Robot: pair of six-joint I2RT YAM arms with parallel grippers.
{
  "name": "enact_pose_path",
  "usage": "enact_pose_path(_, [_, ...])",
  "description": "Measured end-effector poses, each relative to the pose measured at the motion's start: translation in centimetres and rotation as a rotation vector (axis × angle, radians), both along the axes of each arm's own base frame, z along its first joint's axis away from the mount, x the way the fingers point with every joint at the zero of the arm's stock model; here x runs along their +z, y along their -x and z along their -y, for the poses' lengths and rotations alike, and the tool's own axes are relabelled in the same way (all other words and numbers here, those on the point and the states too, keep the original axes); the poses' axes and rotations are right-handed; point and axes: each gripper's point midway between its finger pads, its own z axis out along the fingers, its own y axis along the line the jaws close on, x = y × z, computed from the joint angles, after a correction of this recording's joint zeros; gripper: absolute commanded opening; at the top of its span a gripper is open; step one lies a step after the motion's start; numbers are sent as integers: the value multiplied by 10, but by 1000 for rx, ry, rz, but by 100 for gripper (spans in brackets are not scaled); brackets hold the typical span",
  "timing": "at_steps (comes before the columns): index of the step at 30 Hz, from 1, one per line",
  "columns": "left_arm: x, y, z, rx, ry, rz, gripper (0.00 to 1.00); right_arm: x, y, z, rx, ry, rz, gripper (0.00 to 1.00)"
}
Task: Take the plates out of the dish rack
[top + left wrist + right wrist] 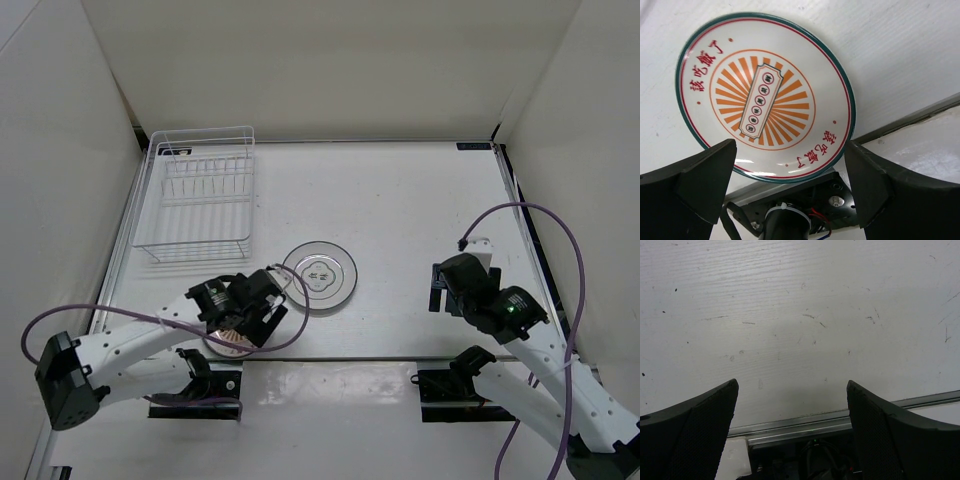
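The white wire dish rack stands at the far left, and I see no plates in it. A white-grey ringed plate lies flat on the table in front of it. An orange-patterned plate lies flat by the table's near edge, its near rim over the edge rail. It is mostly hidden under my left gripper in the top view. My left gripper hovers just above this plate, open, holding nothing. My right gripper is open and empty over bare table at the right.
The table's metal edge rail and the arm mounts run along the near side. White walls enclose the table on the left, back and right. Purple cables loop off both arms.
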Motion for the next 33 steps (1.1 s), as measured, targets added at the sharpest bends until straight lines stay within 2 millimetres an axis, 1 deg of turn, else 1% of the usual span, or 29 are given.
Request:
enact_pose_path(4, [14, -9, -1, 23, 104, 29, 100, -1, 0, 0, 0, 6, -9, 90])
enact_pose_path(7, [20, -14, -5, 44, 142, 46, 100, -2, 0, 0, 0, 8, -12, 90])
enact_pose_path(12, [33, -23, -15, 97, 203, 117, 100, -2, 0, -1, 5, 3, -15, 90])
enact_pose_path(15, [39, -29, -28, 158, 257, 188, 100, -2, 0, -2, 7, 0, -16, 90])
enact_pose_path(19, [38, -35, -44, 238, 296, 282, 100, -2, 1, -2, 8, 0, -15, 90])
enact_pose_path(21, [37, -36, -49, 255, 297, 312, 100, -2, 0, -2, 9, 0, -14, 90])
enact_pose_path(29, [42, -47, -70, 363, 249, 388, 100, -1, 0, -3, 12, -9, -7, 90])
enact_pose_path(33, [43, -53, -80, 436, 263, 421, 100, -1, 0, -4, 15, -13, -9, 90])
